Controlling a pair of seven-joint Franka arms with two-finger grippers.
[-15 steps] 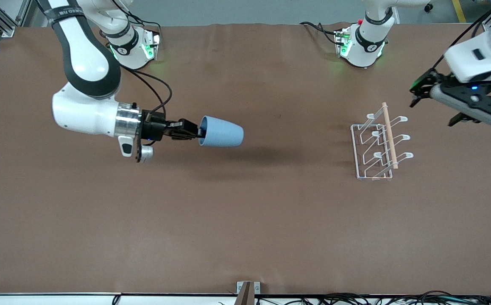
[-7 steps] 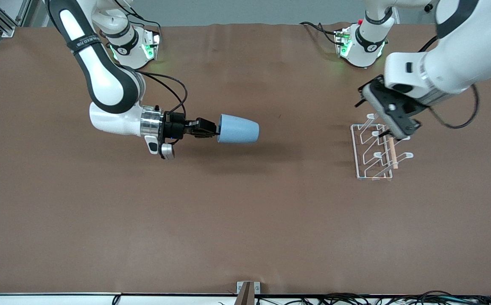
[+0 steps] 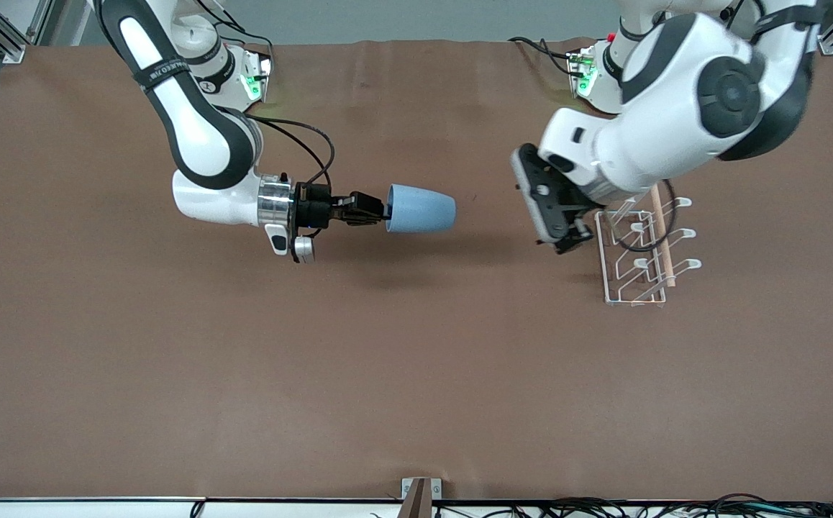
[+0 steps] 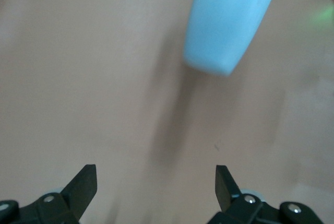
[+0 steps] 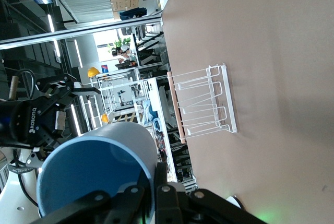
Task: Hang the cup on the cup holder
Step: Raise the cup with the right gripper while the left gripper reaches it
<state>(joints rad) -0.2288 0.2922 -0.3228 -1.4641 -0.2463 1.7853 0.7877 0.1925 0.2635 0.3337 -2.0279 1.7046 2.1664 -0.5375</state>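
Observation:
The light-blue cup (image 3: 420,208) lies on its side in the air over the middle of the table, its base toward the cup holder. My right gripper (image 3: 380,210) is shut on its rim, one finger inside the mouth; the right wrist view shows the cup's dark blue inside (image 5: 99,172) and the gripper (image 5: 154,190). The white wire cup holder (image 3: 639,252) with its wooden rod stands toward the left arm's end and also shows in the right wrist view (image 5: 203,104). My left gripper (image 3: 567,241) hangs open and empty beside the holder, between it and the cup. In the left wrist view the gripper (image 4: 156,182) faces the cup (image 4: 229,20).
The brown table cover (image 3: 416,374) spreads wide nearer the front camera. The two arm bases (image 3: 229,79) (image 3: 611,79) stand at the back edge with cables. A small bracket (image 3: 420,493) sits at the front edge.
My left arm has swung from its end of the table across over the cup holder toward the cup. My right gripper has carried the cup a little toward the holder.

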